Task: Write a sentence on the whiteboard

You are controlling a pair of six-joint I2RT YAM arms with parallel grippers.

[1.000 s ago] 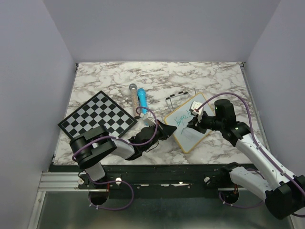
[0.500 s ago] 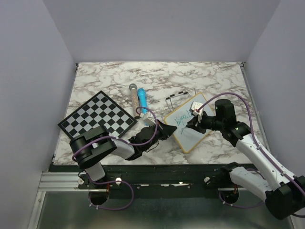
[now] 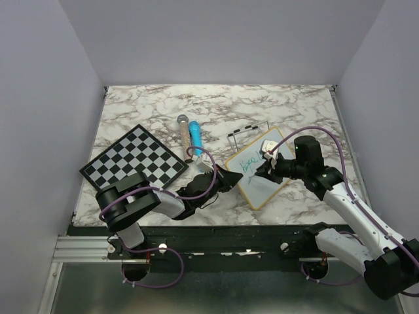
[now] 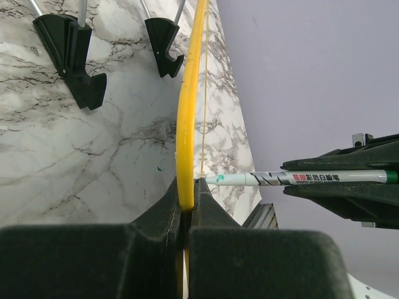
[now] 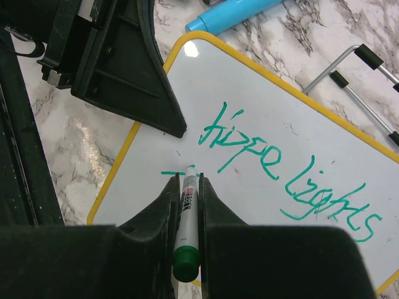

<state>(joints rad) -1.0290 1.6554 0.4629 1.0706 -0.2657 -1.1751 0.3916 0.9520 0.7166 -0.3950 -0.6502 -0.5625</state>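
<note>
The whiteboard (image 3: 263, 188) lies on the right half of the table, its near-left edge pinched between the closed jaws of the left gripper (image 3: 229, 178). The right gripper (image 3: 265, 167), the nearer one to the writing face, is clamped on a green marker (image 5: 186, 215) whose tip touches the board. The sentence (image 5: 283, 167) so far reads "Hope lights", with only a short first stroke of the second line, just under "Hope". By this reckoning the next strokes turn on one thing: the unwritten space runs from the tip along the board's long side, parallel to the first line and away from the left finger (which sits close beside the tip). The right wrist view gives the words; the left wrist view shows the frame edge-on and the tip meeting the face; overhead the writing is too small to read.
</note>
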